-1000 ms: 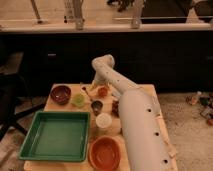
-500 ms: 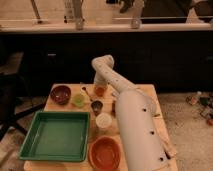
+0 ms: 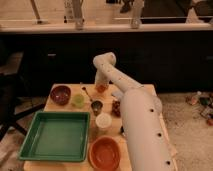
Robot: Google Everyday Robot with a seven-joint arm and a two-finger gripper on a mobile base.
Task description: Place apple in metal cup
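The tool (image 3: 101, 85) at the end of the white perforated robot arm (image 3: 137, 120) hung pointing down over the far part of the pale wooden table (image 3: 67, 107), just behind the small, short, dark grey shiny metal cup (image 3: 96, 105). Its fingers were drawn shut on the small round orange-red apple (image 3: 101, 89), which showed at the tool's tip. Whether the apple rested on the table could not be told. The metal cup stood upright near the middle of the table, apart from the apple. Just in front of the metal cup stood a slightly larger white cup (image 3: 103, 120). To the left of the metal cup in the view, and a little farther back, stood a translucent green cup (image 3: 78, 100), and beyond that a dark red round bowl (image 3: 60, 94). To the right of the metal cup lay a dark red lumpy cluster (image 3: 116, 106), close beside the arm. In front of the metal cup and to its left lay a large green rectangular tray (image 3: 56, 135). Straight in front of it, past the white cup, sat a large orange bowl (image 3: 104, 151). The arm rose from the near right, bent at an elbow above and behind the metal cup, and dropped to the tool.
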